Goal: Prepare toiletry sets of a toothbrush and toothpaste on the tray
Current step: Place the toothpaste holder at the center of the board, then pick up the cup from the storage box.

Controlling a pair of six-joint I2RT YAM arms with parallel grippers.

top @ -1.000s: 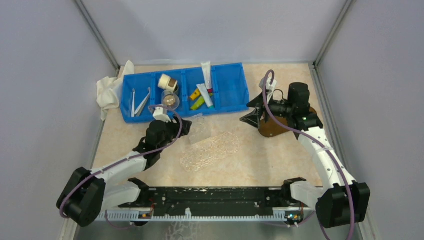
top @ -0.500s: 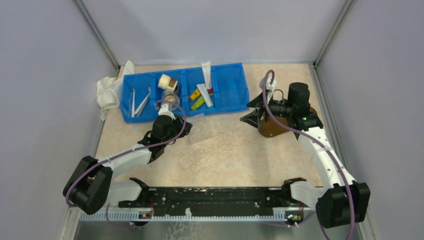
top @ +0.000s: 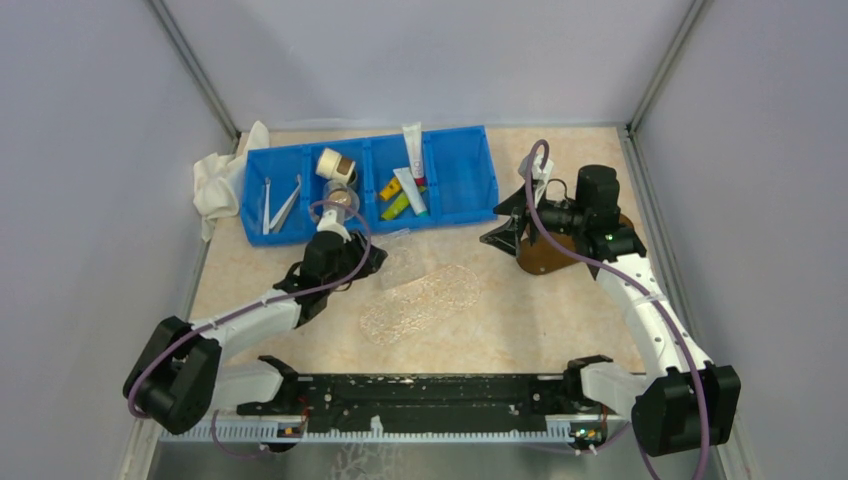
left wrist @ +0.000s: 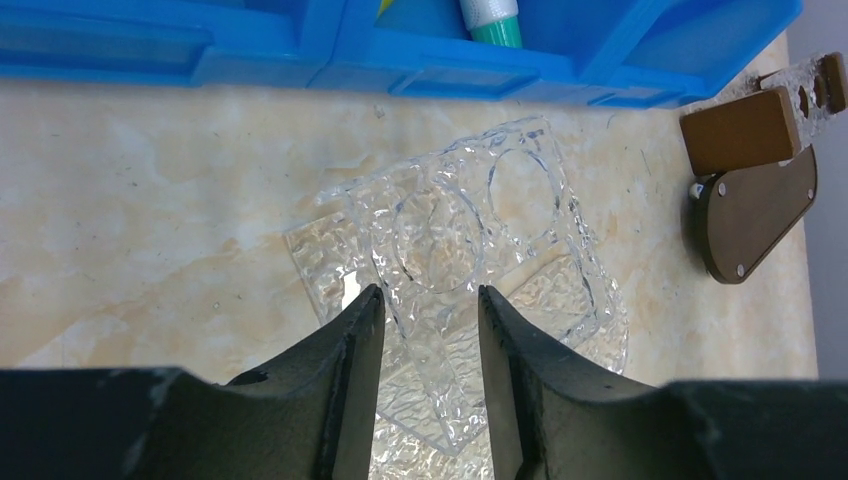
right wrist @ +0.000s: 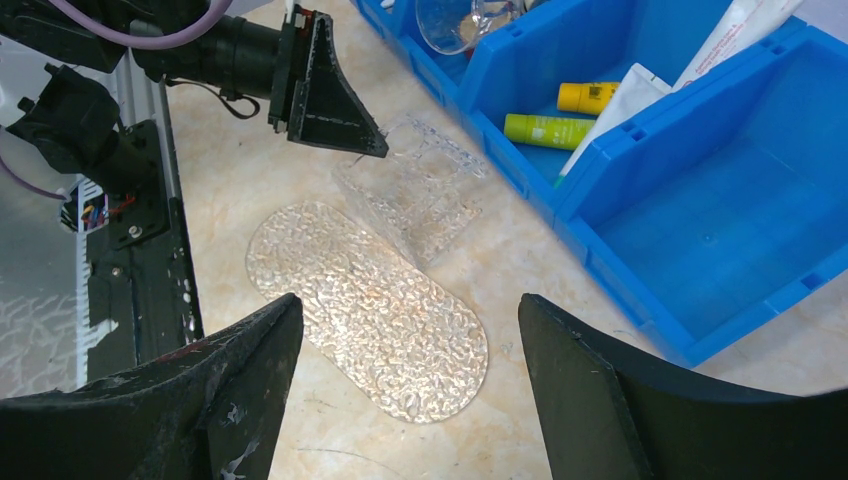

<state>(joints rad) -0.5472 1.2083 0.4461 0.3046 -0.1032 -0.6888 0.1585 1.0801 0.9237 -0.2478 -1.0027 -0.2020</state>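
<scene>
Thin pale toothbrushes (top: pixel 275 205) lie in the left compartment of the blue bin (top: pixel 465 180). Toothpaste tubes fill the third compartment: two white ones (top: pixel 411 150) (right wrist: pixel 735 30) and short yellow-green ones (top: pixel 397 200) (right wrist: pixel 548 130). The clear textured oval tray (top: pixel 420 300) (right wrist: pixel 370 310) lies mid-table. A clear holder with round holes (top: pixel 398 250) (left wrist: pixel 470 220) (right wrist: pixel 415 190) rests on the tray's far-left end. My left gripper (top: pixel 372 258) (left wrist: pixel 428 295) is part open at the holder's near edge. My right gripper (top: pixel 500 225) (right wrist: pixel 407 300) hovers open and holds nothing, right of the tray.
Round cups (top: pixel 335 170) stand in the bin's second compartment; its right compartment is bare. A white cloth (top: pixel 220 185) lies left of the bin. A brown plate (top: pixel 545 255) (left wrist: pixel 755 210) sits under my right arm. A black rail (top: pixel 430 395) runs along the near edge.
My left arm reached forward to the clear holder and its jaws narrowed around the holder's edge. The right arm has not moved.
</scene>
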